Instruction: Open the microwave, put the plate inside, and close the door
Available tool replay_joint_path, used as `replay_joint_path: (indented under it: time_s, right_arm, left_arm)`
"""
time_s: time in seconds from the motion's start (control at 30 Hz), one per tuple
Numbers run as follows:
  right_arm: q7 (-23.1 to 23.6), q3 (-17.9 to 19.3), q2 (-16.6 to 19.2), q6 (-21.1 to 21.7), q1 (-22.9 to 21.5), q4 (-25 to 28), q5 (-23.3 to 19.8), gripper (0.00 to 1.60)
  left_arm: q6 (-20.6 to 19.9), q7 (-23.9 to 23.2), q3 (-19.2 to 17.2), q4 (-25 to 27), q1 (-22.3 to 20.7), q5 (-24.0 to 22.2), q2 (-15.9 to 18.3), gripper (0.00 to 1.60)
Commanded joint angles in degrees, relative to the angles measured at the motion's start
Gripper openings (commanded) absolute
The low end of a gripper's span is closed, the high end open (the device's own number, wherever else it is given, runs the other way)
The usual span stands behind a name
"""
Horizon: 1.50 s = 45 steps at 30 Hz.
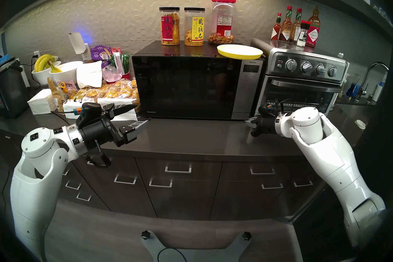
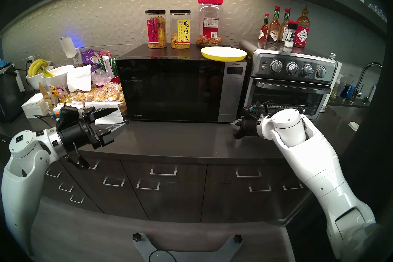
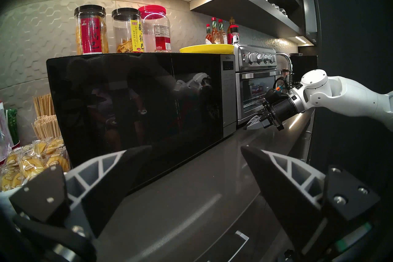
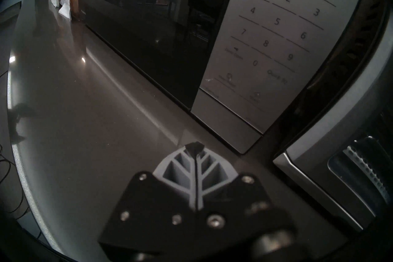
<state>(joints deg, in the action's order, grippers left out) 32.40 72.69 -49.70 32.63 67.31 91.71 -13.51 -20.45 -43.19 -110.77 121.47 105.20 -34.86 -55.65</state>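
Nothing is done yet: the Panasonic microwave has its door closed, the yellow plate sits on its top beside snack jars, the left tool gapes empty, and the clenched, empty right tool nears the keypad's lower corner above the tabletop.

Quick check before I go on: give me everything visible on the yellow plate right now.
The plate is round, shallow and bright yellow, with a paler cream inner face and a raised rim; it looks like plastic or melamine. It is empty and sits level on top of the microwave, at the right front corner, its edge overhanging slightly toward the toaster oven. Neither gripper touches it.
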Motion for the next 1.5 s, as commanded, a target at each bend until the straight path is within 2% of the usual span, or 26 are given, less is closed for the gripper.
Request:
replay_joint_path:
  time_s: [0.0,0.27,0.73,1.47]
  right_arm:
    - [-0.24,-0.08,-1.35,-0.75,-2.57,-0.22,0.34,0.0]
    - [-0.39,0.17,-3.12,-2.02,-3.66,-3.47,0.67,0.0]
    - [-1.14,0.42,-4.76,-2.78,-3.91,-5.14,0.65,0.0]
    - [-4.95,-1.42,-8.12,-5.12,-6.24,-10.06,4.46,0.0]
  left_arm:
    - [0.01,-0.14,-0.15,0.56,-0.03,-0.03,0.14,1.6]
    - [0.01,-0.14,-0.15,0.57,-0.03,-0.03,0.14,1.6]
    - [0.01,-0.14,-0.16,0.57,-0.03,-0.03,0.14,1.6]
    - [0.01,-0.14,-0.15,0.56,-0.04,-0.03,0.14,1.6]
